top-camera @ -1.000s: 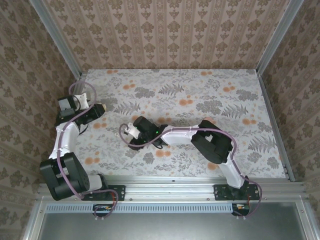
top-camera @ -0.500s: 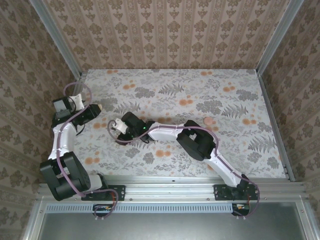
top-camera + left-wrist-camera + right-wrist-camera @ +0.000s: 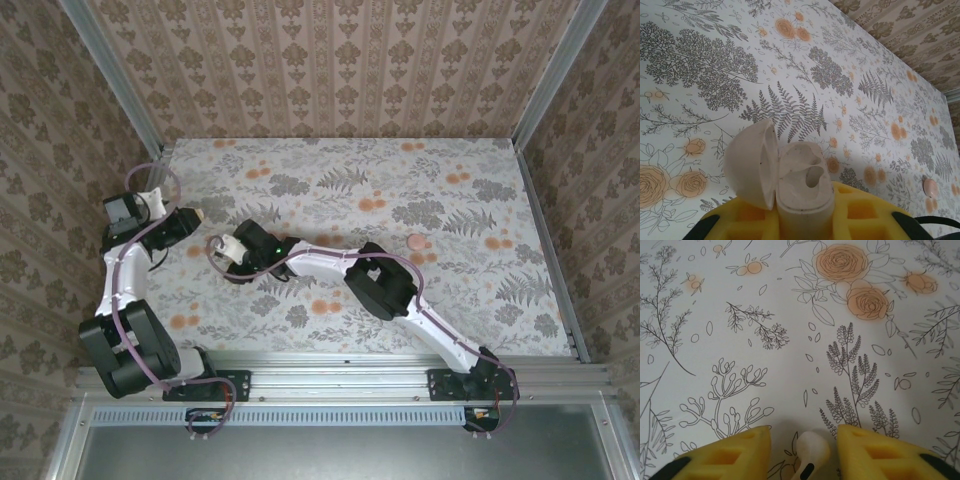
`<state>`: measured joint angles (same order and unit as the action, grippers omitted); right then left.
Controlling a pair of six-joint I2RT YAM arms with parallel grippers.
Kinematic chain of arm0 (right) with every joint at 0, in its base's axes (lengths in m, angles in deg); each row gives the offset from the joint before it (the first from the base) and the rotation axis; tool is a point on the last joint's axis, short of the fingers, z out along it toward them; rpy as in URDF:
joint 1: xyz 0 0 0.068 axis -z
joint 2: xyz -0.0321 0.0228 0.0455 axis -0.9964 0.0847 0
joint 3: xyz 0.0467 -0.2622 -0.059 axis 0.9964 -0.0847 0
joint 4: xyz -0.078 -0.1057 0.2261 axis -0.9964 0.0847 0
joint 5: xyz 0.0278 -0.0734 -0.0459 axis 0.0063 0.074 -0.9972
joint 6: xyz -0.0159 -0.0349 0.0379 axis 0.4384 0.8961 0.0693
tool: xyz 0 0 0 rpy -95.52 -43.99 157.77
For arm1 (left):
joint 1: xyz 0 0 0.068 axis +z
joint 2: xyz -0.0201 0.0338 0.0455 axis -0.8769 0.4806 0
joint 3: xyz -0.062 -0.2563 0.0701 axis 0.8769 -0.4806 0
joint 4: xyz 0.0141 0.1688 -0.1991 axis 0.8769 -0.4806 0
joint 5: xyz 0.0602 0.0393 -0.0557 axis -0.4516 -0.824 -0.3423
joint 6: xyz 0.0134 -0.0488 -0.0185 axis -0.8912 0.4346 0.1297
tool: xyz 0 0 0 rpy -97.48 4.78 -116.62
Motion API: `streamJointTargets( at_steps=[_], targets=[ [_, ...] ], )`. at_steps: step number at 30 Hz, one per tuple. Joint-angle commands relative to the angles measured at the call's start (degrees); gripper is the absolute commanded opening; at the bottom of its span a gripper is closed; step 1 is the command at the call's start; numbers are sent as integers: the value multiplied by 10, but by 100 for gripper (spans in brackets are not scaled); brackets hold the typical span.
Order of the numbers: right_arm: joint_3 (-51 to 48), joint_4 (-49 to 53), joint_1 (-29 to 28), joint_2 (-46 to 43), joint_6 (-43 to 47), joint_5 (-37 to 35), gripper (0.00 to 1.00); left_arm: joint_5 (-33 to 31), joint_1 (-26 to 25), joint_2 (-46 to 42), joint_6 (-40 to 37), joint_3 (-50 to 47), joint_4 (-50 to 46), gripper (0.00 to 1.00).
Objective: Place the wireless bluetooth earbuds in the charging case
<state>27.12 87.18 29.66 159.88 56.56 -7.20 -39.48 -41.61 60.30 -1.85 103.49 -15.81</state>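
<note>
Right wrist crops earbud (image 3: pixel 809 454) between right fingers (image 3: pixel 727 452), grip unclear; left fingers (image 3: pixel 867 217) clamp case (image 3: pixel 802 192)

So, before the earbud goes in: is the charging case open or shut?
Open. In the left wrist view the charging case has its lid swung aside to the left, and both sockets are exposed and look empty.

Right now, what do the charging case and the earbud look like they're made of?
Charging case: likely hard plastic, off-white, matte and slightly scuffed; the moulded wells and thin rigid hinged lid suggest it. Earbud: probably glossy white plastic; smooth rounded shell with a soft highlight and a dark inset.
</note>
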Motion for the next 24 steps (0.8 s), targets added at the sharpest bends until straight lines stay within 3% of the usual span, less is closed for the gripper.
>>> streamJointTargets(
  at_steps=[1,10,24],
  targets=[
    [12,21,2,17,7,19,32,18,5,9,5,20,-14,14],
    [-82,-18,5,-41,15,20,27,11,5,9,-2,27,-28,14],
    [-383,-92,5,-227,-14,-20,28,-1,-12,7,-2,7,-30,13]
  ],
)
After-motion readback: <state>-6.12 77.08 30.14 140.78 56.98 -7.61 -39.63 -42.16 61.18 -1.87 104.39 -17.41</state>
